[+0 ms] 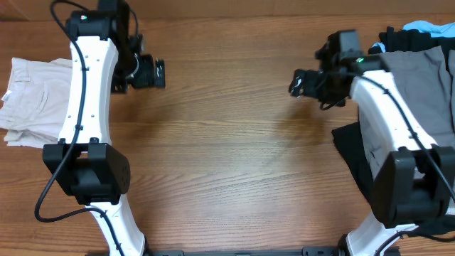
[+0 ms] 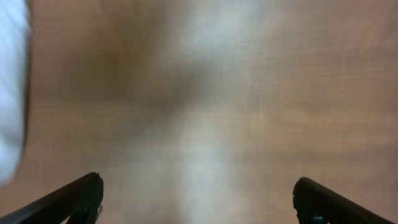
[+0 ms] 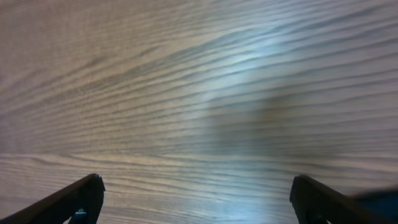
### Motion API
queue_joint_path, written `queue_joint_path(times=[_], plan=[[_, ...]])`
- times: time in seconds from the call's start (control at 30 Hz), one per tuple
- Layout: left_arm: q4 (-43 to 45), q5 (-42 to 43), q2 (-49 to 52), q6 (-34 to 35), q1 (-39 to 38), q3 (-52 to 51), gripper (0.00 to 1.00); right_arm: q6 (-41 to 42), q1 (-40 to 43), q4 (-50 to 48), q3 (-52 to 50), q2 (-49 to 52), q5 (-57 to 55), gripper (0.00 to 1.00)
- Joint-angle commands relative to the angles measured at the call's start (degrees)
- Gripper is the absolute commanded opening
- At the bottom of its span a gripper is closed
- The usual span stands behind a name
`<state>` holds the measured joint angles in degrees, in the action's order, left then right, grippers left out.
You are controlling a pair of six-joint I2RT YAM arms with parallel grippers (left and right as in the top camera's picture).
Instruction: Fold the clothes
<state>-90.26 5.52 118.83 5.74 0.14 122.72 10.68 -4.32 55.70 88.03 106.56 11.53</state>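
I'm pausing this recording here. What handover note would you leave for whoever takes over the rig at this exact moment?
Left gripper: open, holding nothing, above bare table.
Right gripper: open, holding nothing, also above bare wood.
Beige shorts: at the table's left edge, partly under the left arm, lying as a compact layered bundle that looks folded.
Grey shorts, a black garment and something blue sit piled on the right side.
Done: the beige shorts appear folded and set aside.
Left: check that the fold is neat. The part under the arm is hidden.
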Motion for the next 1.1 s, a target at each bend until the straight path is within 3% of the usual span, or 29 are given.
queue_joint_path(times=[0.0,0.27,0.37,0.5,0.7,0.87,1.07], plan=[[-6.43,-1.64,-0.15,-0.37,0.11,0.02,1.00,-2.49,2.38,3.69,3.58,-1.81,-1.03,1.00],[-6.56,-1.97,-12.44,2.45,-0.37,-3.87,1.00,-3.67,4.00,8.22,-0.26,-14.97,-4.07,1.00],[-3.69,-10.14,-21.79,6.40,-1.11,-7.78,1.00,-3.67,3.93,1.07,-9.25,-26.34,-4.07,1.00],[11.43,-11.93,-40.13,7.10,-3.52,-21.31,1.00,-3.63,3.96,-13.33,-29.20,-49.70,-6.62,1.00],[28.68,-13.42,-64.67,7.19,-4.63,-44.98,1.00,-2.82,4.02,-14.14,-41.72,-71.21,-14.32,1.00],[32.28,-16.65,-78.86,7.15,-4.61,-61.55,1.00,-2.82,4.02,-8.28,-42.21,-76.00,-14.25,1.00],[28.37,-16.46,-79.25,7.15,-4.61,-67.14,1.00,-2.82,4.02,-1.88,-42.23,-75.91,-14.27,1.00]])
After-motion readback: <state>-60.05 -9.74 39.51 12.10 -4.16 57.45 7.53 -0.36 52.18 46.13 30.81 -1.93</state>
